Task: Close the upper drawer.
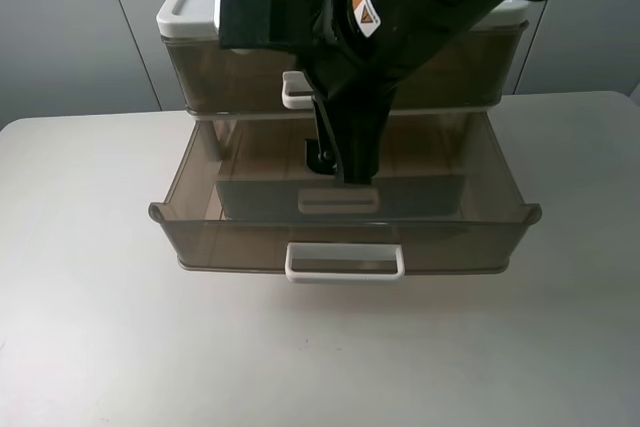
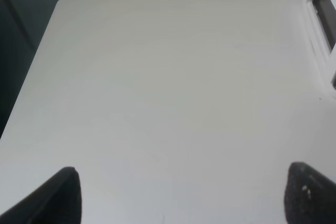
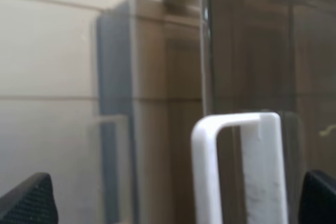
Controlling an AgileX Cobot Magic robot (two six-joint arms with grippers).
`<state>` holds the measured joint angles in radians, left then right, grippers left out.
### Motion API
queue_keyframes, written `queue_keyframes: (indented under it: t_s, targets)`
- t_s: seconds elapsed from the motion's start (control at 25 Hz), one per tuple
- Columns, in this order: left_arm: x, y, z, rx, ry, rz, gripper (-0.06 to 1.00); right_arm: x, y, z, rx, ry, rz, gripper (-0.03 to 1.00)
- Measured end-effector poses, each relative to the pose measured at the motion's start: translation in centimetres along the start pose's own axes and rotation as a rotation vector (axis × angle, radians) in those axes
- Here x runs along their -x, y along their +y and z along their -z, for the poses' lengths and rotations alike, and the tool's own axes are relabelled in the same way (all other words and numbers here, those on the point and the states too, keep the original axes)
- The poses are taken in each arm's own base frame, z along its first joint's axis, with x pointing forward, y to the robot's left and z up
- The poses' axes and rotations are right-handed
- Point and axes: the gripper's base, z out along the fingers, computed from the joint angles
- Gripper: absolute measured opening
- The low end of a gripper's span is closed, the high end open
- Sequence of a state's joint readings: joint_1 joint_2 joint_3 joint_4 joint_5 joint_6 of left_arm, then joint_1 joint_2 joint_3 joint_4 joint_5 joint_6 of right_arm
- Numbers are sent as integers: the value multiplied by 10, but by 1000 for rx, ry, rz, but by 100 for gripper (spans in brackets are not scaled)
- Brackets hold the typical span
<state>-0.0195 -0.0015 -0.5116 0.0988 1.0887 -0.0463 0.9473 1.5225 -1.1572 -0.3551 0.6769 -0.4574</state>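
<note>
The upper drawer (image 1: 220,72) is smoky grey-brown, under the unit's white top (image 1: 185,7). Its front stands about level with the top's front edge. Its white loop handle (image 1: 295,92) is partly hidden by my right arm. My right gripper (image 1: 345,169) hangs just in front of that drawer front, above the pulled-out bottom drawer. In the right wrist view the gripper (image 3: 176,203) is open, with the white handle (image 3: 210,145) between the spread fingertips, against the drawer front (image 3: 252,51). My left gripper (image 2: 181,198) is open and empty over bare table, out of the high view.
The matching bottom drawer (image 1: 230,242) is pulled far out toward the front, with its white handle (image 1: 345,262) at its front middle. The unit stands on a white table (image 1: 90,297). A corner of the unit (image 2: 317,19) shows in the left wrist view.
</note>
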Motion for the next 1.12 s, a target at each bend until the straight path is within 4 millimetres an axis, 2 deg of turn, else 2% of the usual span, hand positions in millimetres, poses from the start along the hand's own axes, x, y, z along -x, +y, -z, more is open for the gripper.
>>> queue_keyframes:
  t_s: [0.28,0.64,1.12]
  targets:
    - [0,0,0,0,0,0,74,-3,6,10,77,9,-91,70]
    - [0,0,0,0,0,0,74,-4,6,10,77,27,-80,70]
    - [0,0,0,0,0,0,74,-8,4,-15,79,63,-74,70]
